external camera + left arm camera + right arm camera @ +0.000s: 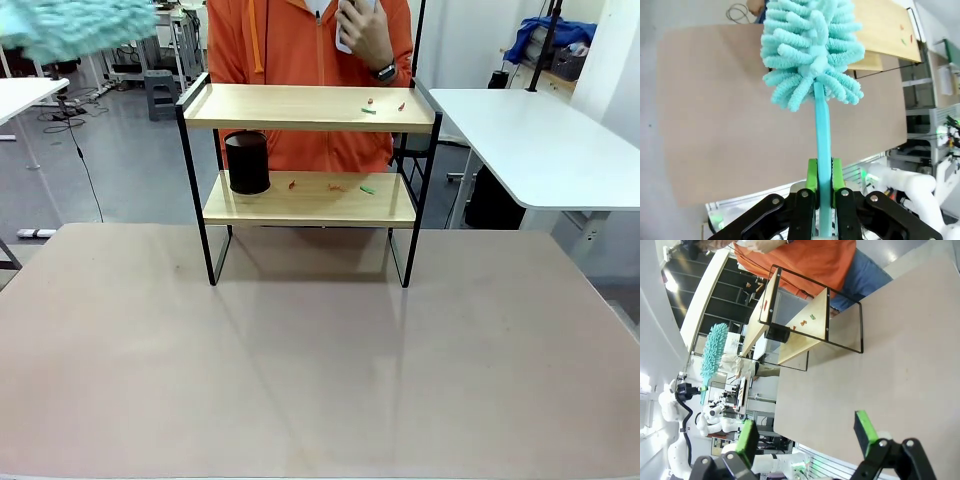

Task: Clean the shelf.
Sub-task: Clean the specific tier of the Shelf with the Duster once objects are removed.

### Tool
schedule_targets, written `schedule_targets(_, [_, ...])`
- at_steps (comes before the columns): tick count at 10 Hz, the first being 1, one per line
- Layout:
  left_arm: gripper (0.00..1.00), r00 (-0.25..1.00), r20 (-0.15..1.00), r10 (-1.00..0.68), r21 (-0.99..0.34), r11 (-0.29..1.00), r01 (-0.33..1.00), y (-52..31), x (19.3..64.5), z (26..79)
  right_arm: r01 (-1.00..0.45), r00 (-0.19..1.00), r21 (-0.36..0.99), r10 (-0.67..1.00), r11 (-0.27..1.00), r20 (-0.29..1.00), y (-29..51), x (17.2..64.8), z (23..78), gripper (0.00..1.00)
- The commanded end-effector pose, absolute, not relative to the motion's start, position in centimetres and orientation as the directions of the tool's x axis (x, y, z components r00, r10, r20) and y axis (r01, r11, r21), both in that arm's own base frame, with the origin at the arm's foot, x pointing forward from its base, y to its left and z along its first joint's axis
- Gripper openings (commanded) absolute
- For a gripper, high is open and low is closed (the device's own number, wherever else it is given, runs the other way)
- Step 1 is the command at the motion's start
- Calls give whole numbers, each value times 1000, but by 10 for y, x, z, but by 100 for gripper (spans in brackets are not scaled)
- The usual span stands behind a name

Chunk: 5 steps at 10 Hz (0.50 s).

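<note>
Our left tool [824,167] squeezes the blue-green duster [810,50] by its stick, high up and left of the shelf [310,107] on the table [320,380], so we think it must swing right; our right tool [807,432] is wide open, holding nothing.

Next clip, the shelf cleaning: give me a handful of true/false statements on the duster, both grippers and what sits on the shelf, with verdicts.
1. The left gripper is shut on the handle of the duster. True.
2. The right gripper is shut. False: it is open and holds nothing.
3. A black container stands on the lower board of the shelf. True.
4. The shelf's upper board is bare. False: small red and green scraps lie near its right end.
5. The duster is touching the shelf. False: it is held up in the air, off to the shelf's left.
</note>
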<state>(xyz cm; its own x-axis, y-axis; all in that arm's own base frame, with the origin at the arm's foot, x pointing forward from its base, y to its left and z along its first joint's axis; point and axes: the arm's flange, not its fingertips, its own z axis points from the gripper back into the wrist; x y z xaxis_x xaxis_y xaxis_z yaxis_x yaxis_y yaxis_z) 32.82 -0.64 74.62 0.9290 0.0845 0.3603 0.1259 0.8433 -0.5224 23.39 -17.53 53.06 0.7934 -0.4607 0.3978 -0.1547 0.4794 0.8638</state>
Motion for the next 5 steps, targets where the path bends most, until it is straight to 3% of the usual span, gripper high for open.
schedule_targets(1, [12,917,390,81,-481,867,128,-69,353,747,-186,782,861,-459,473,421,-175,237,532,100])
schedule_targets(3, [12,934,354,-39,-493,841,222,-105,358,738,-186,782,861,-459,473,421,-175,237,532,100])
schedule_targets(5, [12,923,382,45,-493,855,162,-88,358,740,-186,782,861,-459,473,421,-175,237,532,100])
